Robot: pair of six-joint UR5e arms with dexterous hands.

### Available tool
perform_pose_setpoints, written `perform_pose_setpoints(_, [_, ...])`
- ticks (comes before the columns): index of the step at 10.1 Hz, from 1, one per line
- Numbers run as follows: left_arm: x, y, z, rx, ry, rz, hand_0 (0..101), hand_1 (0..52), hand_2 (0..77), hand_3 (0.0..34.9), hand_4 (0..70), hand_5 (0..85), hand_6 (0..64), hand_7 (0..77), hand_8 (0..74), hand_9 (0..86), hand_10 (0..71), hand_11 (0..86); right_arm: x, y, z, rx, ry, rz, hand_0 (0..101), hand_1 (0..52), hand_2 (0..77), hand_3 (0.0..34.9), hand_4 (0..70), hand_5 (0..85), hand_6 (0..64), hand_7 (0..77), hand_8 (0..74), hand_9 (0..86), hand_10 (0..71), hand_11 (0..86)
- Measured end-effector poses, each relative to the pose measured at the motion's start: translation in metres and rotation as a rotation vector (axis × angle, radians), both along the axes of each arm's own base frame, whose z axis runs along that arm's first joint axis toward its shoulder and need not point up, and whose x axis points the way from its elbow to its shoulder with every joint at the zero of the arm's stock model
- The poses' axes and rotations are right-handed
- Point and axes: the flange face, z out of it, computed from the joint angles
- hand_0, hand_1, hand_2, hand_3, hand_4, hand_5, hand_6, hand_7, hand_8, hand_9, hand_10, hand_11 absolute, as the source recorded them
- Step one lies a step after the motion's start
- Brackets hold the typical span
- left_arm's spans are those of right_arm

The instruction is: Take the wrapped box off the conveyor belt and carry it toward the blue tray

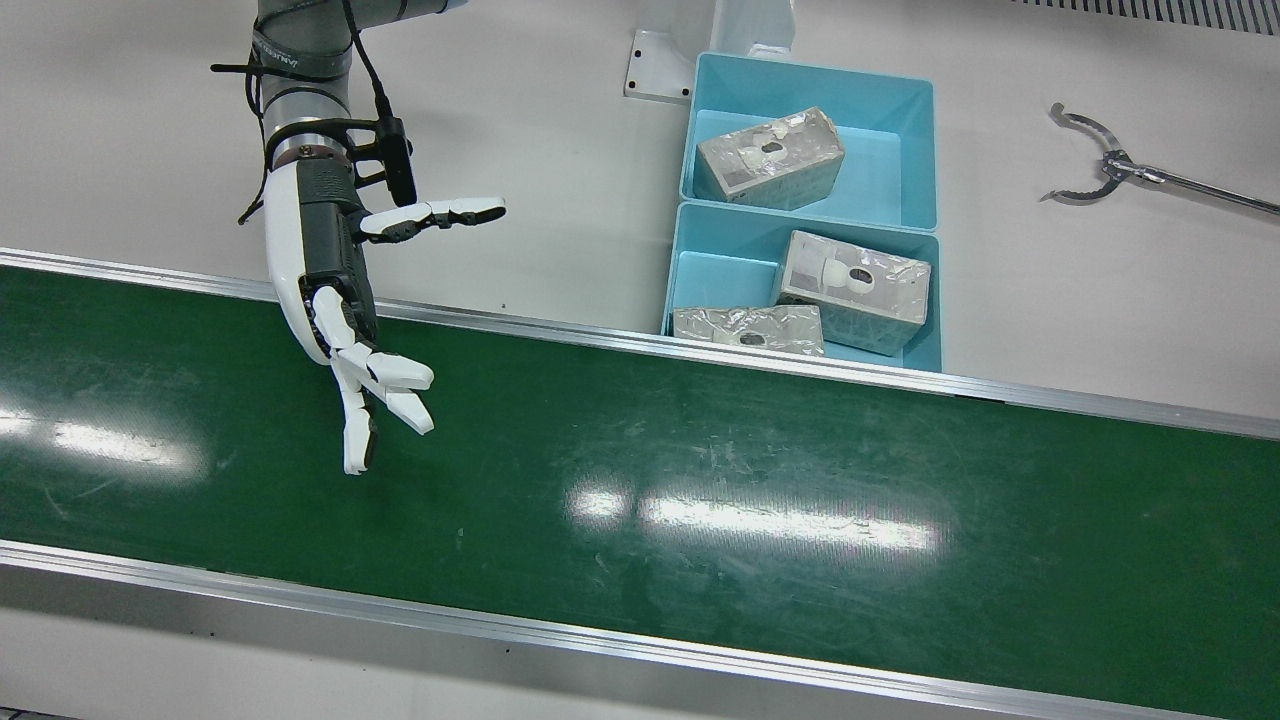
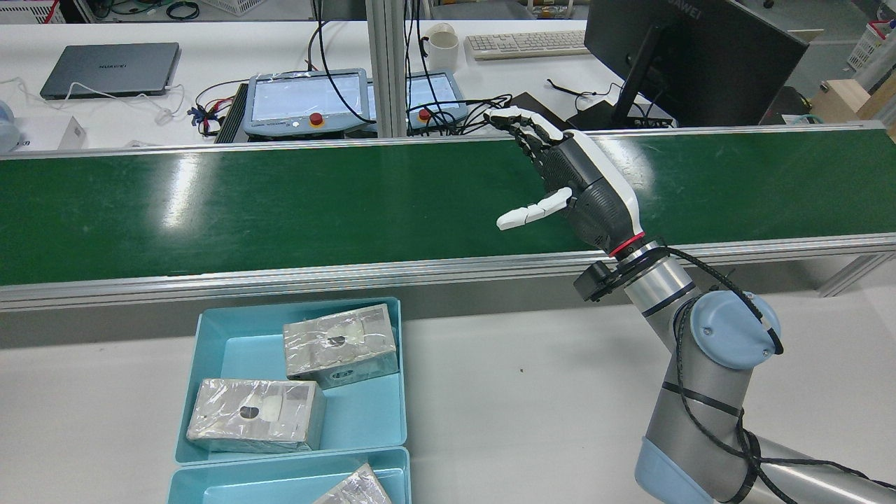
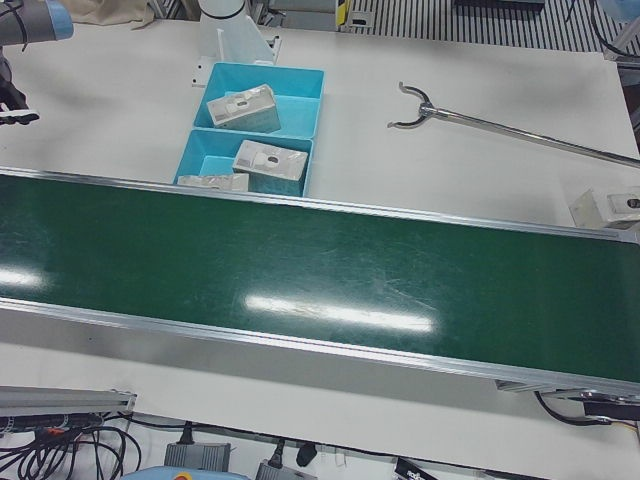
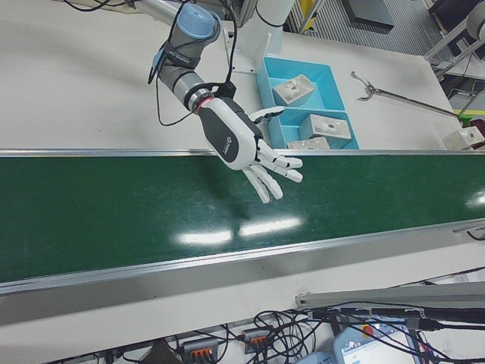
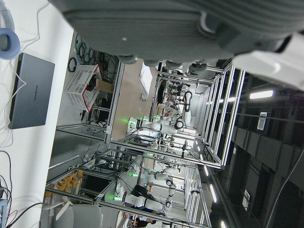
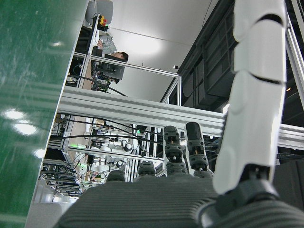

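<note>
Running the full width of the station: a green conveyor belt (image 1: 700,520) with aluminium side rails, its surface scuffed and throwing back glare from ceiling lights. No wrapped box lies on the belt in any view.

White table (image 1: 1080,300), on the robot's side of the belt. Holds two blue trays set end to end: nearer tray (image 1: 690,275) against the belt rail, farther tray (image 1: 900,110) behind it.

Wrapped boxes, four: three in the trays, one on the table by the belt rail. One box (image 1: 770,158) in the farther tray; two in the nearer tray, one larger-looking (image 1: 852,290) and one (image 1: 748,328) lying along the belt-side wall.

Metal grabber tool (image 1: 1100,165), claw end open, lying on the table well apart from the trays.

Right hand (image 1: 335,290): over the belt's robot-side rail, fingers spread, thumb out to the side, holding nothing.

Left hand: its underside fills the top of its own camera view; fingers partly hidden, but it is open and empty.

Beyond the belt: benches with a laptop (image 2: 112,66), two teach pendants (image 2: 308,105), a monitor (image 2: 686,56), a keyboard (image 2: 525,43) and a mug (image 2: 443,47).
</note>
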Motion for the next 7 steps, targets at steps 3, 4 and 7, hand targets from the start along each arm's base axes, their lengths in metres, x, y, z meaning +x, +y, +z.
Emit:
perform_pose_setpoints(3, [0.000, 0.000, 0.000, 0.000, 0.000, 0.000, 0, 0.0, 0.5, 0.0, 0.0, 1.1, 0.0, 0.0, 0.5, 0.5, 0.5, 0.5, 0.017, -0.006, 0.009, -0.019, 0.008, 0.021, 47, 12.5, 9.3, 8.6, 3.3, 27.8, 10.4, 5.5, 2.2, 1.6, 0.0, 1.6])
perform_pose_setpoints(4, [0.000, 0.000, 0.000, 0.000, 0.000, 0.000, 0, 0.0, 0.5, 0.0, 0.0, 1.1, 0.0, 0.0, 0.5, 0.0, 0.5, 0.5, 0.036, -0.011, 0.009, -0.047, 0.039, 0.049, 47, 12.0, 8.2, 8.6, 3.8, 27.8, 10.4, 5.5, 2.2, 1.1, 0.0, 1.6])
perform_pose_setpoints(7, [0.000, 0.000, 0.000, 0.000, 0.000, 0.000, 0, 0.0, 0.5, 0.0, 0.0, 1.1, 0.0, 0.5, 0.5, 0.0, 0.0, 0.5, 0.084, -0.013, -0.018, -0.178, 0.168, 0.112, 49, 19.1, 13.1, 10.0, 4.4, 28.9, 9.3, 5.5, 2.2, 1.6, 0.0, 1.6])
